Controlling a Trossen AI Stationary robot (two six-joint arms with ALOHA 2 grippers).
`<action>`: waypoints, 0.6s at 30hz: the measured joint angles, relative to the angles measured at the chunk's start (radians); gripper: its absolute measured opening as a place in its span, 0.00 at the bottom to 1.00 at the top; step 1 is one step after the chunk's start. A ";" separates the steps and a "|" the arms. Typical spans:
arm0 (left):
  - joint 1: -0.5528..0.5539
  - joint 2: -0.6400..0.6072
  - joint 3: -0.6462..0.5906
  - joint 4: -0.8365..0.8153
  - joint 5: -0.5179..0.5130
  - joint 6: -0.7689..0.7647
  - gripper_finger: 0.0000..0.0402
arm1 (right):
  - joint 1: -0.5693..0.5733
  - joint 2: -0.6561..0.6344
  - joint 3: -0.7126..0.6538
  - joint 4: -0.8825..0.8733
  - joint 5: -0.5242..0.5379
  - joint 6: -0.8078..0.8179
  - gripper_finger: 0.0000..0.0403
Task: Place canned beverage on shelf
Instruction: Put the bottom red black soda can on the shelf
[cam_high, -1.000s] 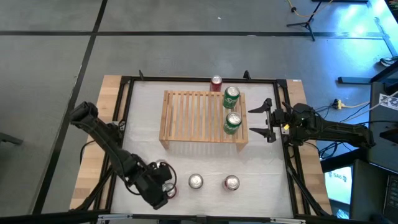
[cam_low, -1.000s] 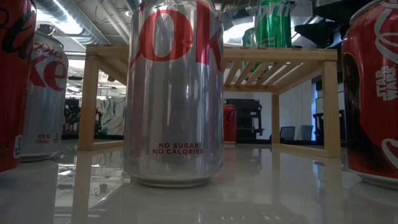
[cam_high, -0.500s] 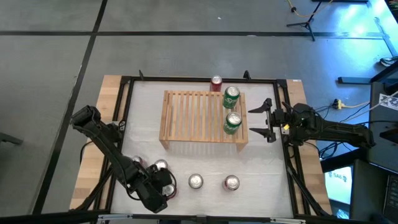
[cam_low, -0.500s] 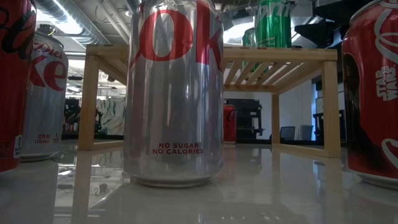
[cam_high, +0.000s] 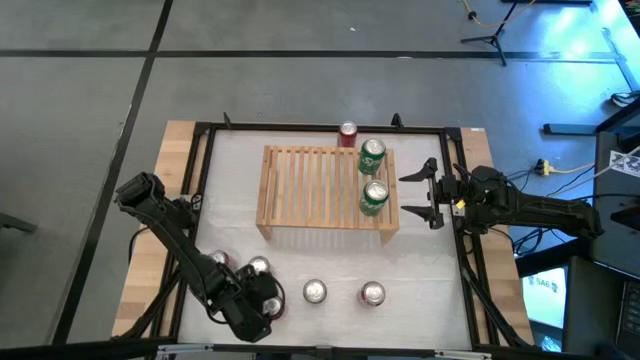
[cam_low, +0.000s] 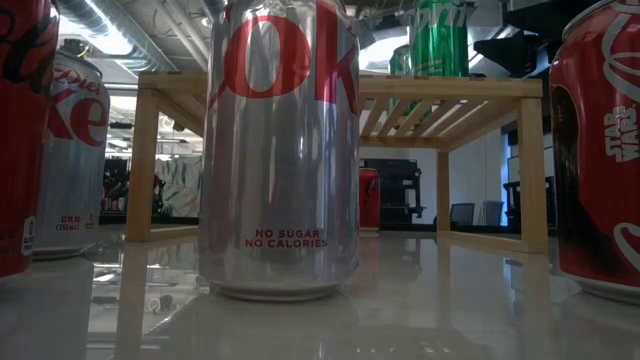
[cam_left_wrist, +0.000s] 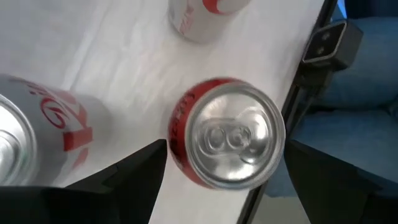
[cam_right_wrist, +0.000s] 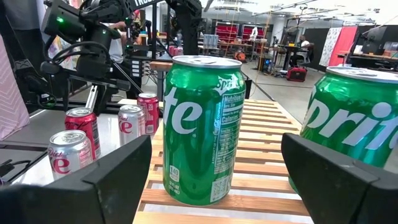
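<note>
The left gripper (cam_left_wrist: 221, 180) hovers with fingers spread directly above a red can (cam_left_wrist: 227, 141) at seven o'clock on the tabletop (cam_high: 430, 270), poised for pickup. The shelf (cam_high: 310, 188) sits at centre, two green cans (cam_high: 373, 176) on its three o'clock end. Next, seemingly: descend, close, lift. The right gripper (cam_high: 420, 196), spread, waits beside the shelf.
</note>
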 joint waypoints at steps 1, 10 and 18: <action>0.000 0.000 0.000 0.000 -0.005 0.001 0.78 | 0.000 0.000 0.000 0.000 0.000 0.000 0.88; 0.000 0.000 0.000 0.004 -0.025 0.026 0.78 | 0.000 0.000 0.000 0.000 0.000 0.000 0.88; 0.000 0.000 0.000 0.024 -0.028 0.026 0.78 | 0.000 0.000 0.000 -0.001 0.000 0.000 0.88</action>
